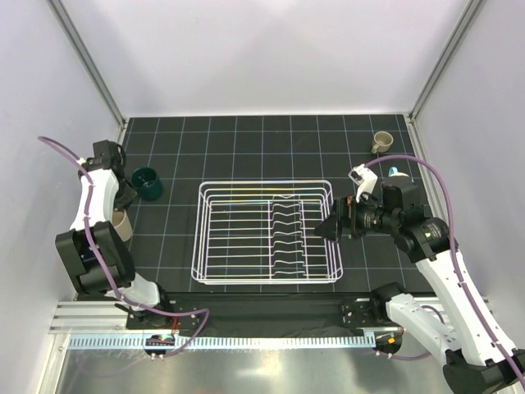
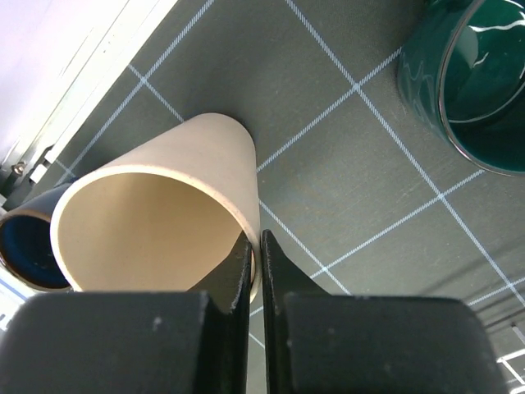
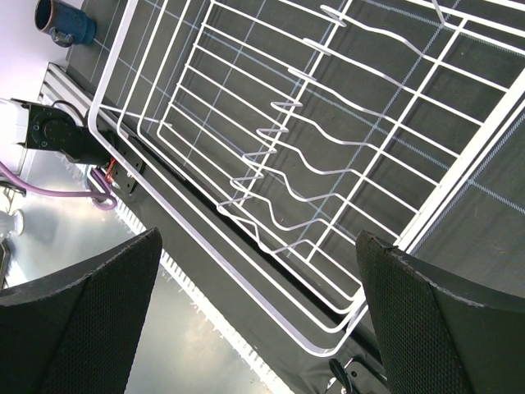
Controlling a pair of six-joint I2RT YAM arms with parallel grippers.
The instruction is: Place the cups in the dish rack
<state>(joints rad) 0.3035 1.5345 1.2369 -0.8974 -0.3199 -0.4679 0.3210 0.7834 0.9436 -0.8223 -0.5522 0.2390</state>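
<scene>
The left gripper (image 2: pixel 256 246) is seen clamped on the rim of a beige tapered handleless cup (image 2: pixel 164 197) at the left edge of a black mat ruled with a white grid (image 1: pixel 246 139). One black finger (image 2: pixel 234 275) is set inside the cup's mouth and the other outside, with the cup wall pinched between them. Whether the cup's base is resting on the mat cannot be told.

A dark teal-green glazed mug (image 1: pixel 148 182) is stood upright a little beyond the beige cup and apart from it. A blue mug with a brownish rim (image 2: pixel 25 246) is glimpsed just beside the beige cup on its other side, partly hidden behind it in the left wrist view.

The rectangular white wire dish rack (image 1: pixel 267 232) is placed at the middle of the mat, with its row of wavy plate dividers in the right half. Every cup in view is set outside it.

The right gripper (image 1: pixel 324 230) is held over the rack's right end, its black fingers (image 3: pixel 82 320) spread wide apart above the wires. A small tan mug (image 1: pixel 381 141) is stood near the far right corner of the mat, well apart from the rack.
</scene>
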